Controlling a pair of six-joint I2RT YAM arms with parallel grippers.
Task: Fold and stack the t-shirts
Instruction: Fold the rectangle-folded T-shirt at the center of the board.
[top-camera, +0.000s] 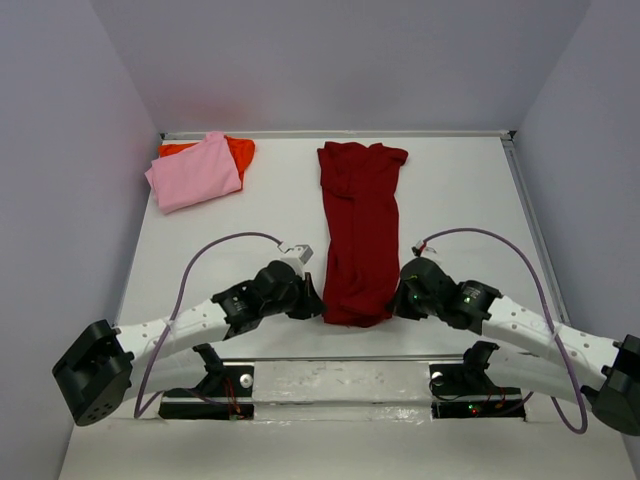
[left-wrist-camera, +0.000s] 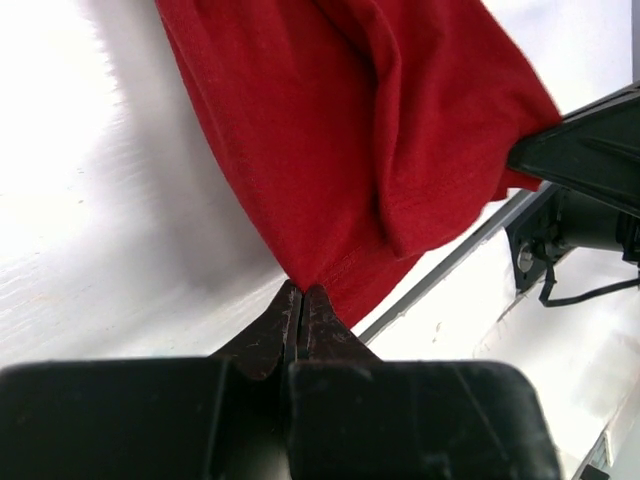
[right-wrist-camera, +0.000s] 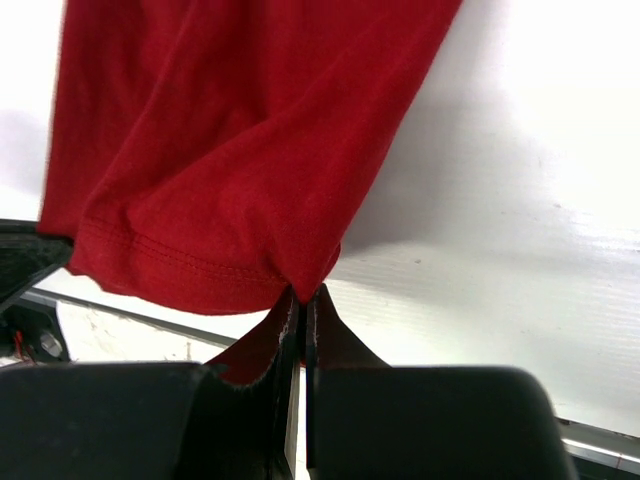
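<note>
Crimson t-shirt, near hem being pinched at both corners by two claws.
Left claw is pressing its jaws fully together on the hem's left corner, and right claw is gripping the hem's right corner the same way, jaws closed with cloth caught at the tips. The shirt is lying as a long narrow strip with its sleeves folded in, stretching away from both claws across the white counter, with its near edge sitting between the two claws. Pink t-shirt is resting folded well beyond the left claw and off to its left, near the counter's far corner. It is lying on top of the orange-red t-shirt, which is showing only along the far and right edges.
</note>
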